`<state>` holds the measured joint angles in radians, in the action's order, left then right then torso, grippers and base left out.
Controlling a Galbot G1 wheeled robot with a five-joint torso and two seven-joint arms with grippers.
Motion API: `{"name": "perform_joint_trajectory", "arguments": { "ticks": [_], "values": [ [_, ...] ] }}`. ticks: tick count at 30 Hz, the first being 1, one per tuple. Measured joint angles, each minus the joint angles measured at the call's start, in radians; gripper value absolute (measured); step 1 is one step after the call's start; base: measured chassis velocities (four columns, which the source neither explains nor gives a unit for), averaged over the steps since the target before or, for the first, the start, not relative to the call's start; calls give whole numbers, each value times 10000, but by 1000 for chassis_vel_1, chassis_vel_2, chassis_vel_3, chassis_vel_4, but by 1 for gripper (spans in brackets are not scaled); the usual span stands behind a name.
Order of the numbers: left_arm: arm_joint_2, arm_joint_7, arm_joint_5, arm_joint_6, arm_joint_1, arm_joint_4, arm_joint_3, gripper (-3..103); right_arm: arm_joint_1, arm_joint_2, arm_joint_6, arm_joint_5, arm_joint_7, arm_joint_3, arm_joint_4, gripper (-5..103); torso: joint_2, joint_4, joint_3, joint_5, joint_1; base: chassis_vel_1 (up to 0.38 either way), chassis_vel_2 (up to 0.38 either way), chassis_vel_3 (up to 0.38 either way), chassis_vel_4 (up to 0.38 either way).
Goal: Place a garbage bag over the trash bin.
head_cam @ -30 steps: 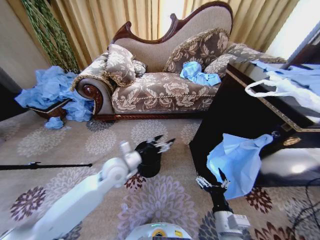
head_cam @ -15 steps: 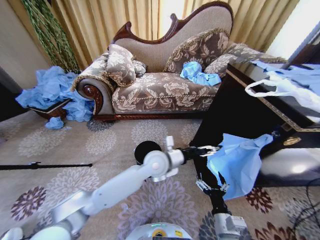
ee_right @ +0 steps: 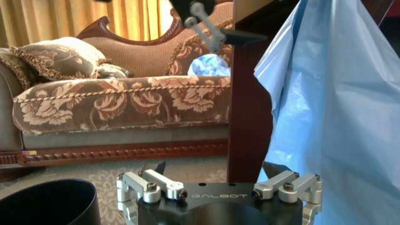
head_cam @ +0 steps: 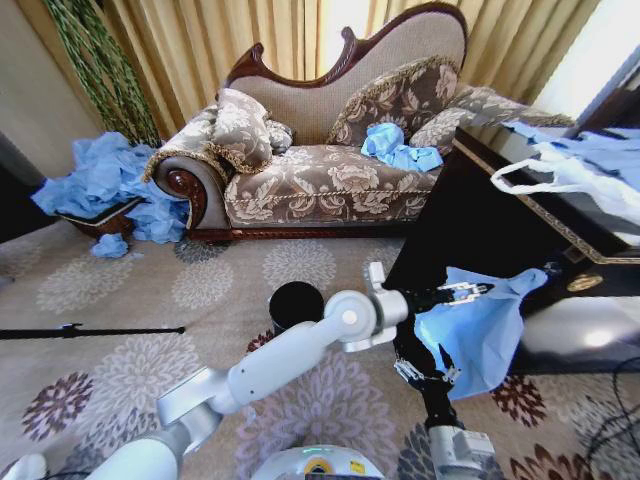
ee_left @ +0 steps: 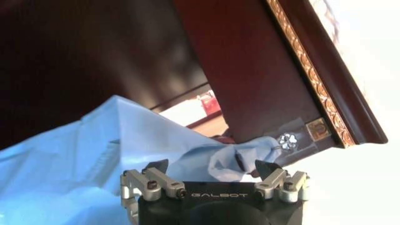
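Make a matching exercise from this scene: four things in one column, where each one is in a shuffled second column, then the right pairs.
1. garbage bag
2. trash bin
3. left gripper
4. white bag with loop handles

A. on the carpet before the sofa
B. on the dark table
C. hanging against the dark table's side
D. reaching the hanging bag's top edge

Pairs: 1-C, 2-A, 3-D, 4-B

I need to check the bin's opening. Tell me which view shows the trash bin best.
The head view: the trash bin stands whole on the carpet, its round rim facing up. The right wrist view catches just part of it.
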<state>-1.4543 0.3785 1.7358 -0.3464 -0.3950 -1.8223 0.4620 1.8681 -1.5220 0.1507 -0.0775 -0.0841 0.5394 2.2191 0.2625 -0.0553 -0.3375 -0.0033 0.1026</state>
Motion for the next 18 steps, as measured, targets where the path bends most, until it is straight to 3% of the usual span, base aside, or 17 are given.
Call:
{"name": "perform_joint_trajectory", "arguments": {
  "ticks": [4, 6, 9, 14, 18],
  "values": [
    [-351, 0, -12, -1, 64, 270, 46, 89, -8, 47, 3, -34, -55, 0, 0, 100, 0, 0, 0, -1, 0, 0, 0, 0, 0],
    [-549, -11, -69, -5, 79, 494, 53, 80, -16, 93, 3, -89, -85, 1, -2, 100, 0, 0, 0, 0, 0, 0, 0, 0, 0],
    [-644, -21, -91, -21, 84, 620, 48, 74, -30, 118, -40, -178, -118, 13, -3, 100, 2, 1, 0, -1, 0, 0, 0, 0, 0],
    [-683, -72, -104, -58, 114, 731, 19, 52, -75, 219, -120, -288, -225, 55, -15, 100, 2, 1, 0, -1, 0, 0, 0, 0, 0],
    [-683, -87, -85, -94, 71, 733, 16, 42, -122, 242, -142, -310, -286, 65, -41, 100, 2, 1, 0, -1, 0, 0, 0, 0, 0]
  ]
}}
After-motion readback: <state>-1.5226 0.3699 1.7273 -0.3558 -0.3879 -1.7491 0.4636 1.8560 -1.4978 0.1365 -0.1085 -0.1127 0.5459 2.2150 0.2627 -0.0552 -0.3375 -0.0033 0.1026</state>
